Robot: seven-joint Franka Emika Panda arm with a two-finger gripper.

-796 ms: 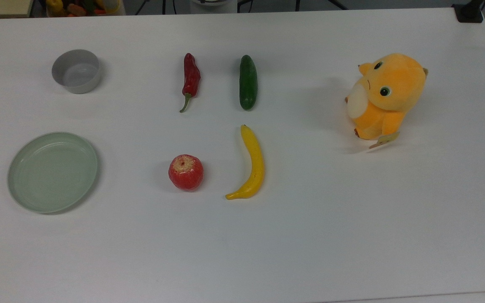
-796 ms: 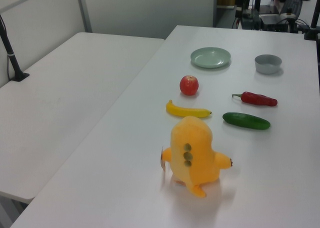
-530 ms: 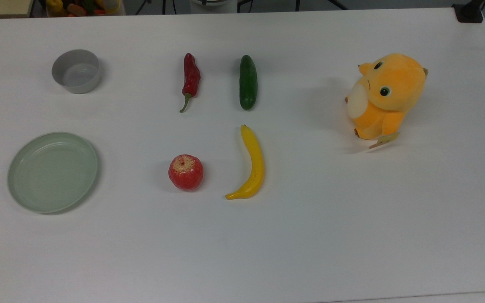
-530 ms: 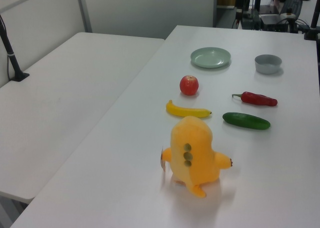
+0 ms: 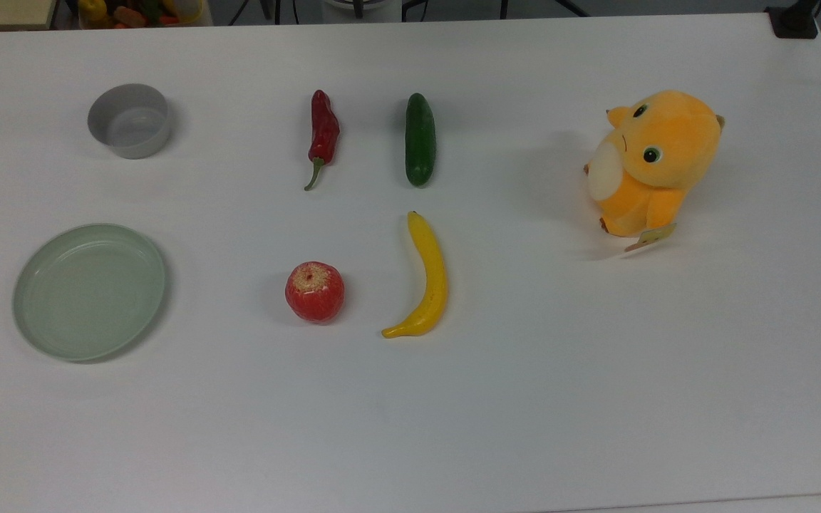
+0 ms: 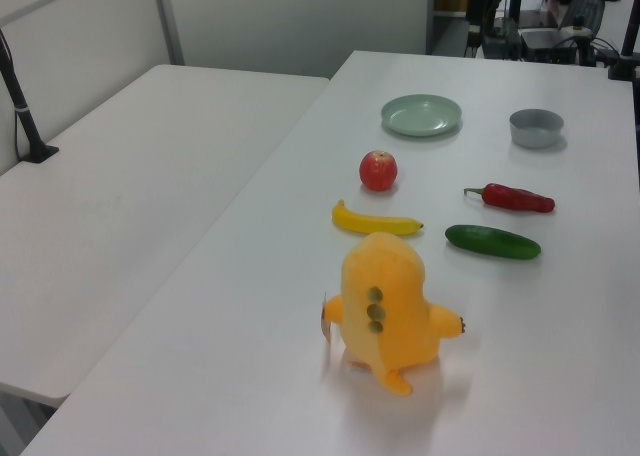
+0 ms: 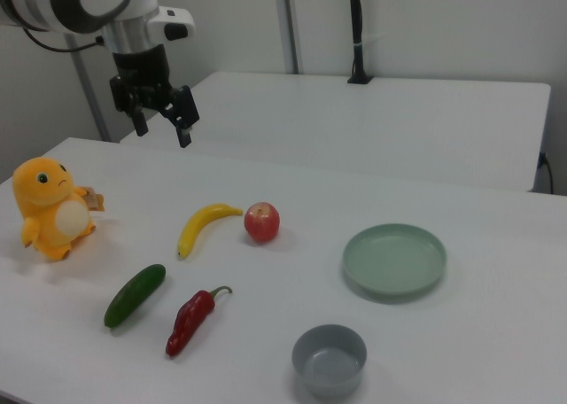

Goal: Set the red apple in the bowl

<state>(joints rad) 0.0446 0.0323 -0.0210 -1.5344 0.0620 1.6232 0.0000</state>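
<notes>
The red apple (image 5: pixel 314 292) stands on the tabletop (image 5: pixel 524 399), its pale stem side up. The grey bowl (image 5: pixel 129 120) stands upright and empty, well apart from the apple.

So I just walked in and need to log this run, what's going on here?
Nothing is being handled yet. The gripper hangs open in the air above the table, holding nothing, up over the space between the orange plush toy and the banana in the right view. The red apple sits on the table beside the banana. The grey bowl stands empty, apart from the green plate. A red chili and cucumber lie nearby.
</notes>
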